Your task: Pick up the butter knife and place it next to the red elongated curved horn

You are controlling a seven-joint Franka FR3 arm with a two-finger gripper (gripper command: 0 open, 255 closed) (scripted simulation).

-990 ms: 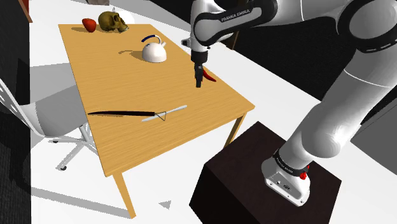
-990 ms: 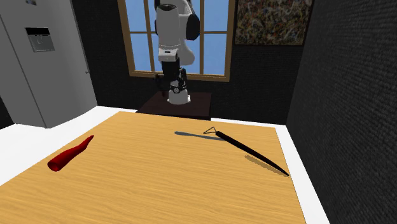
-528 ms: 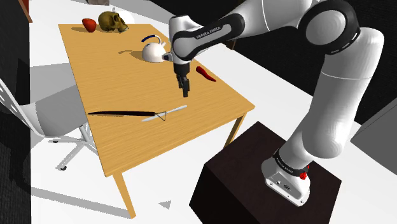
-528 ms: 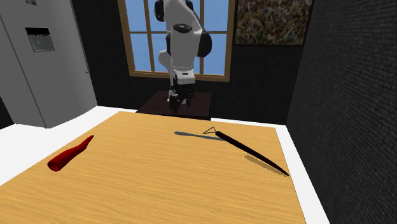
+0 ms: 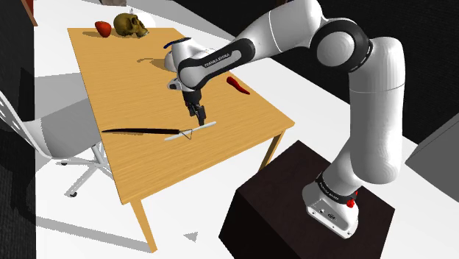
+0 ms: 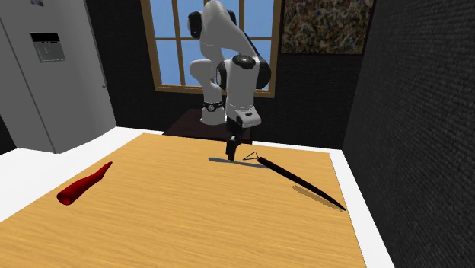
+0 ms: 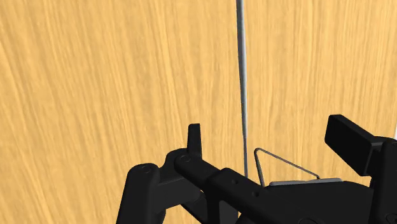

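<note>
The black two-finger gripper (image 5: pixel 199 115) is hanging close over the light wooden tabletop (image 5: pixel 132 88). It is positioned above the butter knife (image 5: pixel 140 132), a slender all-grey utensil, lying flat on the tabletop.

In the wrist view, the fingers (image 7: pixel 194 137) are standing spread apart. The knife is running between them and touching neither. A thin wire triangle (image 7: pixel 286 167) is lying just beside the knife.

In the shoulder view, a separate long black tool is lying toward 9 o'clock from the gripper. The red curved horn (image 5: pixel 237 84) is lying at 2 o'clock, well apart from the knife. In the second exterior view, the horn is lying at 8 o'clock from the gripper.
</note>
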